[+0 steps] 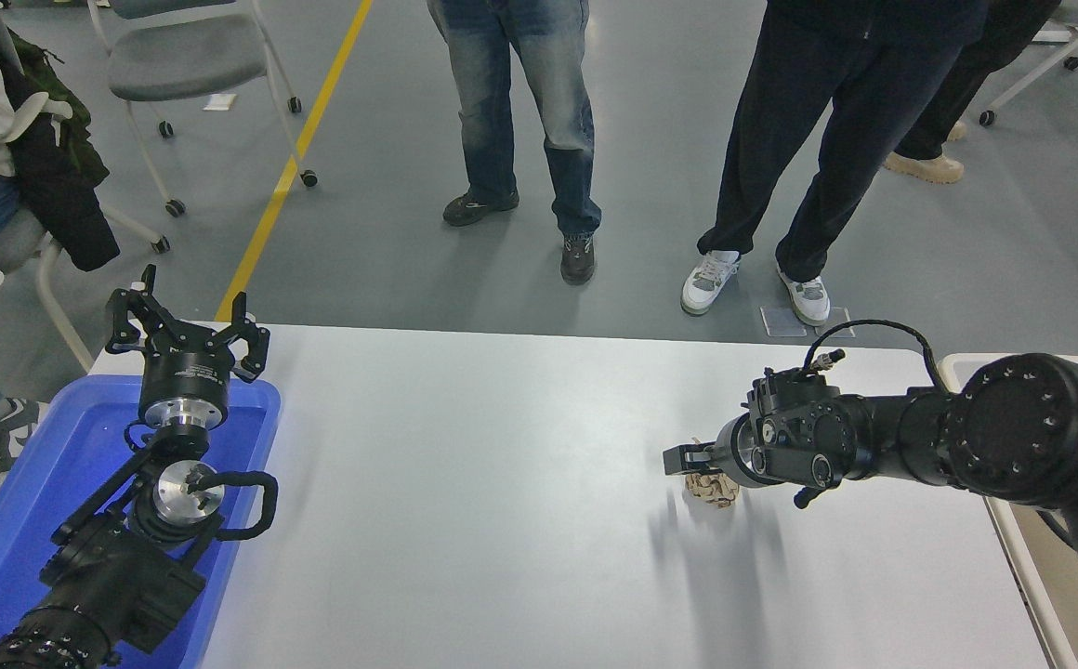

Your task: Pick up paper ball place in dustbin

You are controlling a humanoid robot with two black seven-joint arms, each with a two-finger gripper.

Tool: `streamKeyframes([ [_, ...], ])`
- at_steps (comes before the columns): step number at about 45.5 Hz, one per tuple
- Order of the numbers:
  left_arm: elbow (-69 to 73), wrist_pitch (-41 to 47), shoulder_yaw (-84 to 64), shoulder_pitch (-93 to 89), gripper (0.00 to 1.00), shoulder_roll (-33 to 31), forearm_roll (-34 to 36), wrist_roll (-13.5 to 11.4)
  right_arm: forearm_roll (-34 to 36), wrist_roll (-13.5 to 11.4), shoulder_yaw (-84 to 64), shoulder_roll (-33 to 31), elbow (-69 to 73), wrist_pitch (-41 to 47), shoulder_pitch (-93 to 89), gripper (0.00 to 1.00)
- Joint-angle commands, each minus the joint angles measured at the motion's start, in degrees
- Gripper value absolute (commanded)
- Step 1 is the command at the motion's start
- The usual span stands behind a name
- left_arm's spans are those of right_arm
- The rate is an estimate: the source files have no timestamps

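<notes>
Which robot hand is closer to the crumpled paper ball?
The right. The right gripper sits directly over the paper ball, partly covering it. The left gripper is parked far across the table, above the blue tray.

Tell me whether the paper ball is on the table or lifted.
On the table. The paper ball rests on the white top, partly hidden under the right gripper, not raised.

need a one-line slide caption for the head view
Right tool lowered over the paper ball on the white table; left tool parked above the blue tray, dustbin at right.
</notes>
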Motion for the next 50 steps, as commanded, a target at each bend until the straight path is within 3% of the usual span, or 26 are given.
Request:
streamKeyframes([
  [1,0.0,0.0,0.0,0.0,0.99,0.0,0.0,0.0,-0.1,0.0,0.0,0.0,0.1,0.0,-0.2,0.62],
  [11,0.0,0.0,0.0,0.0,0.99,0.0,0.0,0.0,-0.2,0.0,0.0,0.0,0.1,0.1,-1.2,0.50],
  [15,0.0,0.0,0.0,0.0,0.99,0.0,0.0,0.0,-1.0,0.0,0.0,0.0,0.1,0.3,-1.2,0.29],
  [18,0.0,0.0,0.0,-0.1,0.99,0.0,0.0,0.0,-1.3,0.0,0.0,0.0,0.1,0.3,-1.1,0.07],
  [20,0.0,0.0,0.0,0.0,0.99,0.0,0.0,0.0,-1.3,0.0,0.0,0.0,0.1,0.6,-0.8,0.00],
  [35,0.0,0.0,0.0,0.0,0.99,0.0,0.0,0.0,-0.7,0.0,-0.5,-1.8,2.7,5.2,3.5,0.00],
  [50,-0.2,0.0,0.0,0.0,0.99,0.0,0.0,0.0,-0.5,0.1,-0.6,-13.1,16.4,12.1,19.1,0.00],
])
